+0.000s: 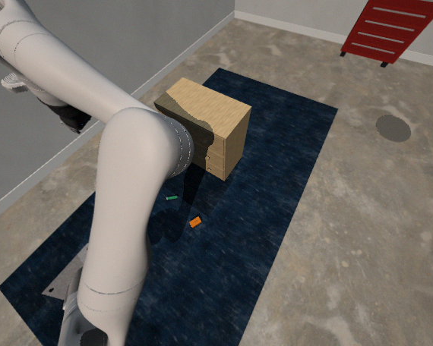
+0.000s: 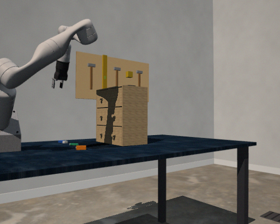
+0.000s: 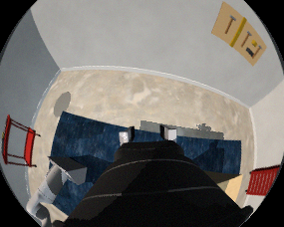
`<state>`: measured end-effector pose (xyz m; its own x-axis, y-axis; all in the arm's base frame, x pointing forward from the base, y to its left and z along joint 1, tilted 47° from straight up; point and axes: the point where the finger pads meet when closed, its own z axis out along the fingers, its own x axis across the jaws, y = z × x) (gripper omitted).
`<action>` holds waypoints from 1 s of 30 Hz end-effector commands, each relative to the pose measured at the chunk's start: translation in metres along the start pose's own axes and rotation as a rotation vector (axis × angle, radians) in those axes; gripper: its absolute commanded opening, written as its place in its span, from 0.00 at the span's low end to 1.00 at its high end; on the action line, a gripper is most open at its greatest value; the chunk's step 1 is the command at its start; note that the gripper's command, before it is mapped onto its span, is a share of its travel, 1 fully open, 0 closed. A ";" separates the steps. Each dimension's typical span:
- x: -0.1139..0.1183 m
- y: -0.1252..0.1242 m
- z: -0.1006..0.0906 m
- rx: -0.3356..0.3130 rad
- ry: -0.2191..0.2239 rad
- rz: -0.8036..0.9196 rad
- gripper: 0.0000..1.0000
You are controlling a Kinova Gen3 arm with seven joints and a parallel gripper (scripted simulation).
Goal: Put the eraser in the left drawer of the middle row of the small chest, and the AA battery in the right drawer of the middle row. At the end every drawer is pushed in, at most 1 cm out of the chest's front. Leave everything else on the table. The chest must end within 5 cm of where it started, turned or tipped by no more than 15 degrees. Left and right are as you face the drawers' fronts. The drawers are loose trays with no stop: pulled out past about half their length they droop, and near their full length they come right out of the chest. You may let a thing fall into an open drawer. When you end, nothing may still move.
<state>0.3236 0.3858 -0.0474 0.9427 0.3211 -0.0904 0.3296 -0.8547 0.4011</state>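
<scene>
The small wooden chest (image 1: 210, 110) (image 2: 134, 115) stands upright on the dark blue table (image 1: 259, 182) (image 2: 177, 145), with three rows of drawers that all look pushed in. An orange eraser (image 1: 195, 221) (image 2: 80, 147) lies flat on the table in front of the chest. A green AA battery (image 1: 172, 197) (image 2: 73, 144) lies on its side a little nearer the chest. My gripper (image 2: 57, 85) (image 3: 146, 130) is open and empty. It points down, high above the table, to the left of the chest and well above the eraser and battery.
A small blue-and-white object (image 2: 63, 141) lies on the table beyond the battery. My own arm (image 1: 130, 182) hides the left part of the chest's front in the top view. A tool board (image 2: 89, 73) hangs on the wall behind the chest. A red rack (image 1: 392, 26) stands on the floor.
</scene>
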 end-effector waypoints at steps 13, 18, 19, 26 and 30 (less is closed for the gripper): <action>-0.004 0.016 -0.014 -0.043 -0.002 0.015 1.00; -0.007 0.023 -0.019 -0.064 -0.005 0.023 1.00; -0.007 0.023 -0.019 -0.064 -0.005 0.023 1.00; -0.009 0.031 -0.024 -0.085 -0.009 0.031 1.00; -0.012 0.038 -0.029 -0.105 -0.012 0.039 1.00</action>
<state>0.3236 0.3629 -0.0127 0.9541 0.2861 -0.0885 0.2920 -0.8233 0.4867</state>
